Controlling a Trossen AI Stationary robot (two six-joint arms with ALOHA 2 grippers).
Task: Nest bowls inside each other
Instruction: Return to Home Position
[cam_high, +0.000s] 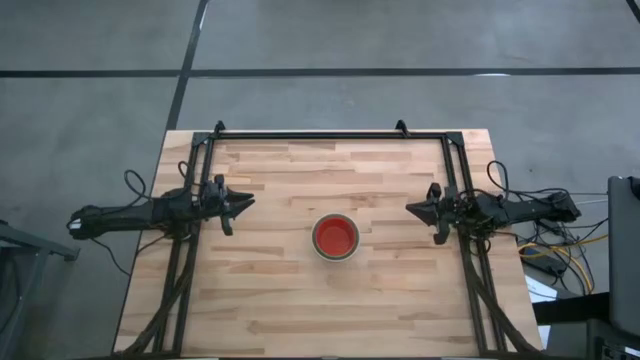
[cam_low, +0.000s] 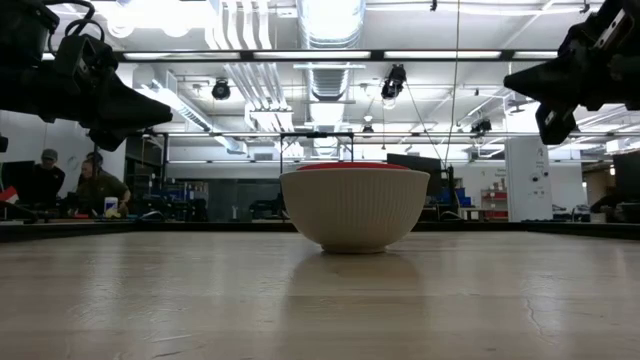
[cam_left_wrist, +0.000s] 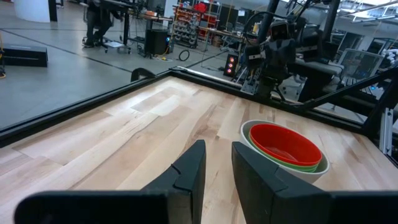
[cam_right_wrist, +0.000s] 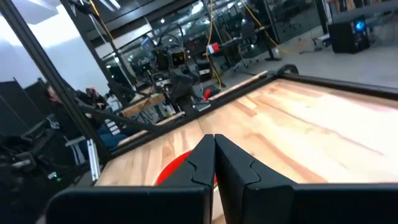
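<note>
Two dark grippers hang clear of the work, and neither carries anything. The left gripper (cam_left_wrist: 217, 148) has its fingers a little apart, with a narrow strip of wood showing between them. The right gripper (cam_right_wrist: 214, 142) has its fingers pressed together on nothing. Each is raised above its own side of the pale wooden plank table (cam_high: 280, 300), and they point inward at one another. Between them, near the middle of the table, stands the single stack of small round plastic bowls (cam_high: 335, 237). A red bowl (cam_left_wrist: 283, 144) sits innermost, a bright green rim (cam_left_wrist: 298, 165) shows around it, and a pale grey-white ribbed bowl (cam_low: 355, 212) on the outside rests on the wood. I cannot tell how many green bowls lie inside. From either gripper the stack lies inward and a little towards the edge away from the black crossbar (cam_high: 330, 134). It is well apart from both, though the right gripper looks somewhat the nearer. Being round, the bowls have no long axis to line up with. Their mouths face straight up, so any further reach would have to come down from above. I see no other bowl loose on the table, so I judge the nesting finished, with only the parking of the arms left. Far behind the table, people (cam_low: 95, 182) sit at benches.
</note>
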